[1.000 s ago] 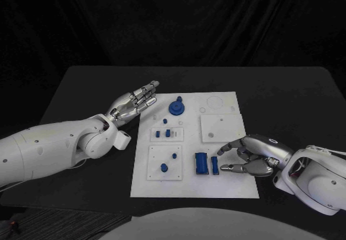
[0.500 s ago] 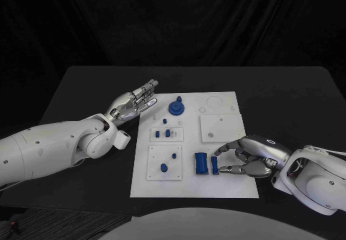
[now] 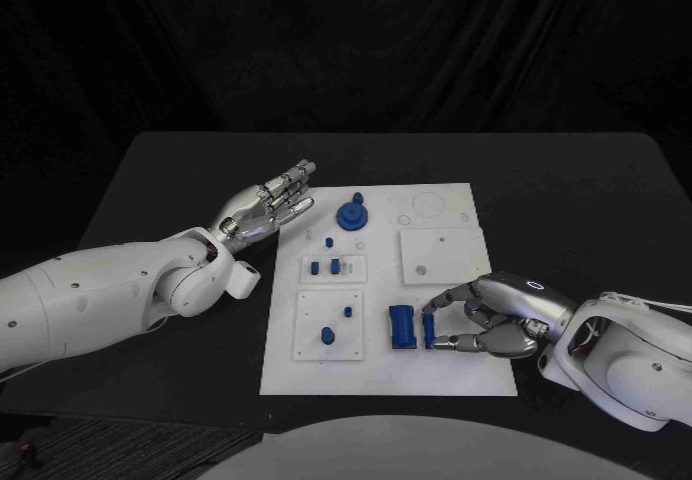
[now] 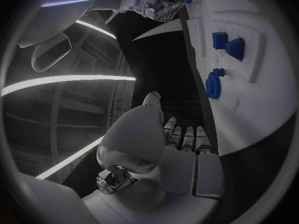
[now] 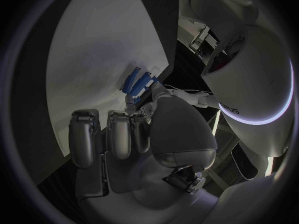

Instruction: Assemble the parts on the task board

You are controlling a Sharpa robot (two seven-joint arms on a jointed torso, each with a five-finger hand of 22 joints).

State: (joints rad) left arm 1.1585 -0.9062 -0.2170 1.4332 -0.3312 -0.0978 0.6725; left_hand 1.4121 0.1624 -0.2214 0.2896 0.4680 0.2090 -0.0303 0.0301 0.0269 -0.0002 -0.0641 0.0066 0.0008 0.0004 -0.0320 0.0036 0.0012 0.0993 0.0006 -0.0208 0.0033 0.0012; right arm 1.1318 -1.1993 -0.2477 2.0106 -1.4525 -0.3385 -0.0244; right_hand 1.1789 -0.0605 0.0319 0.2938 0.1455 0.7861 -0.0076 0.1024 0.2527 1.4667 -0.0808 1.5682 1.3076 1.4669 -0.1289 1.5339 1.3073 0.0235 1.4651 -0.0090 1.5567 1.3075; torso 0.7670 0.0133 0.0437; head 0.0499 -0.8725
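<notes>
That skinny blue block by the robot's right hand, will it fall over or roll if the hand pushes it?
The narrow blue block has flat sides, so it would likely slide, not roll. It lies low on the task board, so tipping seems unlikely. Pushed sideways by the right hand, it may bump the wider blue block close beside it. It looks stiff and light.

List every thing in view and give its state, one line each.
Left hand: open, fingers straight, over the table beside the board's far left corner.
Right hand: fingers curled at the narrow block, contact unclear.
Narrow block: lying on the board.
Wide block: lying on the board, untouched.
Gear: seated on the board.
Board: flat on the table.
</notes>
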